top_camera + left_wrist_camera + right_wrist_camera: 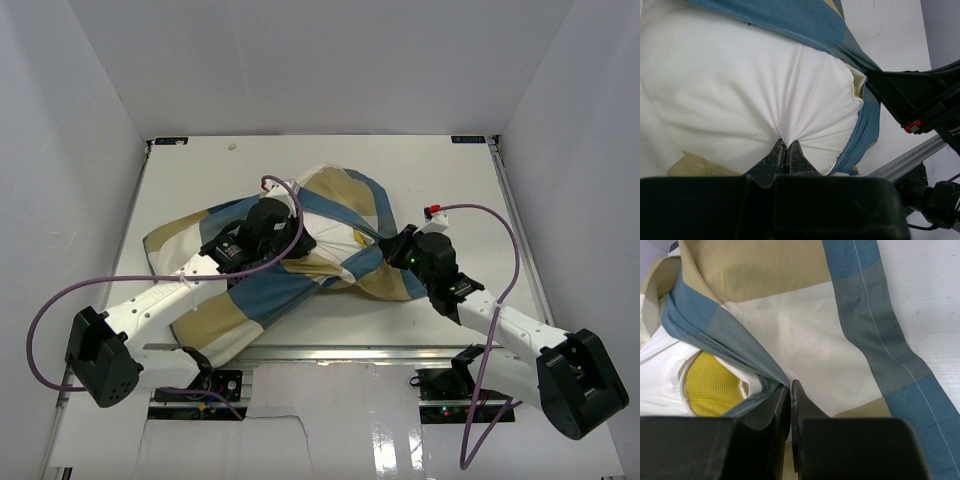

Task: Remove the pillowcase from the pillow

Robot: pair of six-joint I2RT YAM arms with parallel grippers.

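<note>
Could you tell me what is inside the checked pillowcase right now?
The white pillow, partly bared at the opening, with a yellow mesh patch. The pillowcase covers the rest of it.

Mid-frame on table (450,180): pillow (332,238) partly inside pillowcase (235,318); left gripper (787,150) on pillow, right gripper (790,389) at pillowcase's right edge.

Count it up: one table (450,170), one checked pillowcase (340,195), one white pillow (740,85), two robot arms, left arm (160,300) and right arm (505,325), two grippers, left gripper (786,150) and right gripper (791,390), and two purple cables (60,292) (480,207).
</note>
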